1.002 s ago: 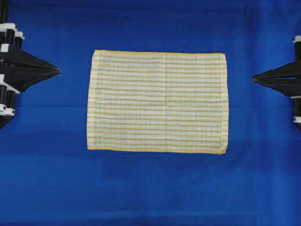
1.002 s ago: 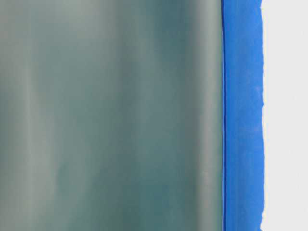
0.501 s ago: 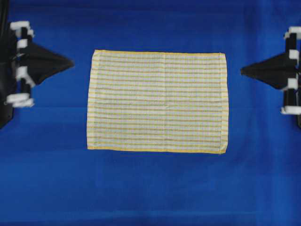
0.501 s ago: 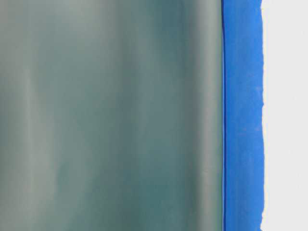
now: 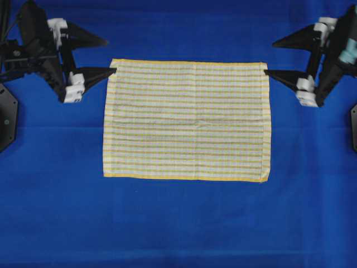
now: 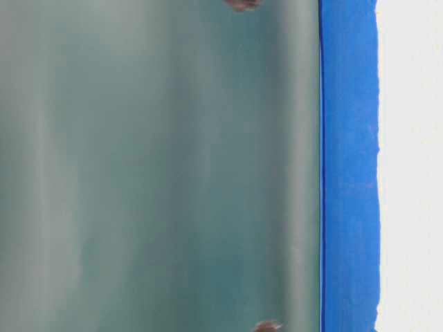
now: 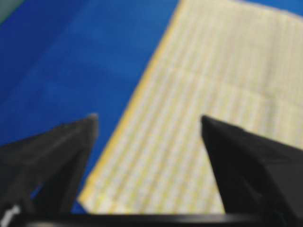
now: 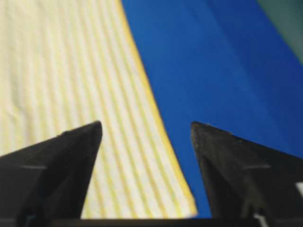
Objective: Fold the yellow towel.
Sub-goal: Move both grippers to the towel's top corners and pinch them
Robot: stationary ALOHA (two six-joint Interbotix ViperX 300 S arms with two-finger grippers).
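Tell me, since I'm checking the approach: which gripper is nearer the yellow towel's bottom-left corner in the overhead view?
Left. The left gripper is open at the yellow towel's top-left corner; the right gripper is open at the top-right corner, along the same edge.

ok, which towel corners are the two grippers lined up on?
The two far corners, along the top edge of the yellow towel in the overhead view: left gripper at the top-left, right gripper at the top-right. Both near corners are unattended.

Table-level view blurred; yellow towel cut off.
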